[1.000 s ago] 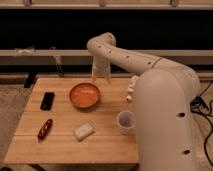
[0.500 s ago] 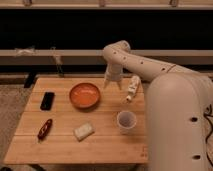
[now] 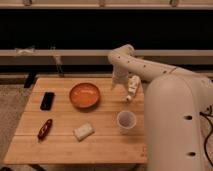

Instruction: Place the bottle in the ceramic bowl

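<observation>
Since the earlier frames the arm (image 3: 145, 72) has swung across from behind the bowl (image 3: 84, 96) to the right side of the table (image 3: 65, 150), while the bottle (image 3: 133, 87) has stayed put. The gripper (image 3: 118, 85) now hangs low over the far right part of the table, between bowl and bottle and just beside the bottle, with its jaws apart and nothing in them. The bottle leans at a tilt near the table's right edge, outside the bowl. The orange bowl sits to the left of the gripper. Nearer the camera, a plastic cup (image 3: 126, 121) stands upright in front of the bottle. Further left lie a pale block (image 3: 83, 131), a small red thing (image 3: 45, 128) and a black phone (image 3: 47, 100).
</observation>
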### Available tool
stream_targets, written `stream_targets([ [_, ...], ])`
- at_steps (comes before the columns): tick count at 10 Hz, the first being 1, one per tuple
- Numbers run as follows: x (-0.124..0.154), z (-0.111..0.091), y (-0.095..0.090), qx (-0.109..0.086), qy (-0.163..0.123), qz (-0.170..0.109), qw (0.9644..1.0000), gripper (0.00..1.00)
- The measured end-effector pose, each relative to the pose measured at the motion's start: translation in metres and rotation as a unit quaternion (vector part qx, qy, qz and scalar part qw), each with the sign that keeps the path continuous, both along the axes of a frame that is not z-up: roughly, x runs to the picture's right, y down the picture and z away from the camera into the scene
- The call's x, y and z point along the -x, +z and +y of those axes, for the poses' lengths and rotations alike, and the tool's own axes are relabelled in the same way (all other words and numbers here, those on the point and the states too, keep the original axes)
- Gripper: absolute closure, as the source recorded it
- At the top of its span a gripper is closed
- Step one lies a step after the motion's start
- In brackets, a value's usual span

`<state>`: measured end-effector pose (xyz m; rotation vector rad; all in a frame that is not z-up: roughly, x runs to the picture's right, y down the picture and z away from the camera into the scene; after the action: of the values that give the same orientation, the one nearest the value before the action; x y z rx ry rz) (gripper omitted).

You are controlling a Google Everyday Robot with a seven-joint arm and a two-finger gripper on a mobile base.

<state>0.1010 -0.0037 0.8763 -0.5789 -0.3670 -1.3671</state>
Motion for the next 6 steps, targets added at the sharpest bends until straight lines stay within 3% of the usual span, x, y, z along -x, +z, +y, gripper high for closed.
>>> stream_targets([
  [4, -0.021, -0.012, 0.019, -0.023, 0.002, 0.042, 0.9989, 0.36],
  [6, -0.033, -0.004, 0.033, -0.032, 0.018, 0.044, 0.9984, 0.36],
])
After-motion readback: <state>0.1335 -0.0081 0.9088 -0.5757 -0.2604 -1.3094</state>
